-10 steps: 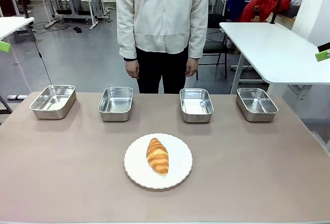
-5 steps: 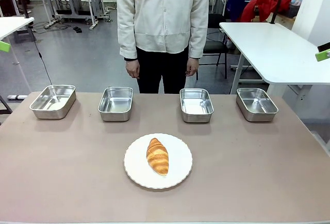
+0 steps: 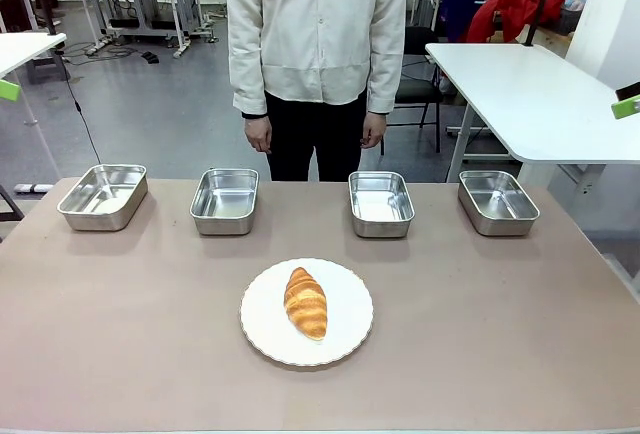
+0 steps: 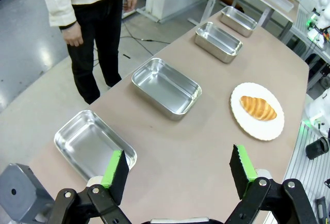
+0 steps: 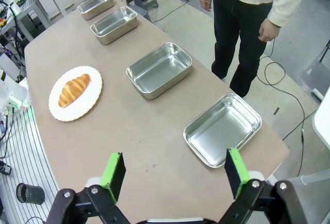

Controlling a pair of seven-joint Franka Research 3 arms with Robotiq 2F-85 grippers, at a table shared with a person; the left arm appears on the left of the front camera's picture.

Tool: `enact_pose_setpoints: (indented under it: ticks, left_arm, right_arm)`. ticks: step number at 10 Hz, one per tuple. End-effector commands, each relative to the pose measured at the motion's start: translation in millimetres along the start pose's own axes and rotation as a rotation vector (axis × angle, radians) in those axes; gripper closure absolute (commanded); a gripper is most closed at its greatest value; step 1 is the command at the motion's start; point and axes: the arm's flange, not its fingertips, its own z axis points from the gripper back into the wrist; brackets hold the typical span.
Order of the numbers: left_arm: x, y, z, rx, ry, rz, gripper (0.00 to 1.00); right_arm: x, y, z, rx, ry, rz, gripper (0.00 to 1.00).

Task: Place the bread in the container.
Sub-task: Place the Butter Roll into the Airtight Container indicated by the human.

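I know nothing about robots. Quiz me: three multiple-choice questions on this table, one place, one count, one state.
1. Where does the croissant lie? A on the white plate; B in a pan; C on the bare tabletop.
2. How many steel pans stand in the row? A three; B four; C five.
3. How is the left gripper? A shut on the croissant; B shut on a pan; C open, holding nothing.
Answers: 1 A, it rests mid-plate; 2 B, four line the far side; 3 C, its green pads stand wide apart.
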Motion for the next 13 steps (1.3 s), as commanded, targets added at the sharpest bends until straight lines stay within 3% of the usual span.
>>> enact_pose_setpoints:
  ticks: [1, 13]
  left_arm:
    - [0.9, -0.5, 1.3, -0.002, -0.006, -0.005, 0.00]
    - [0.9, -0.5, 1.3, -0.002, -0.006, -0.005, 0.00]
  right_arm:
    - [1.6, 0.2, -0.1, 0.000, -0.014, 0.006, 0.00]
    - [1.6, 0.2, -0.1, 0.000, -0.014, 0.006, 0.00]
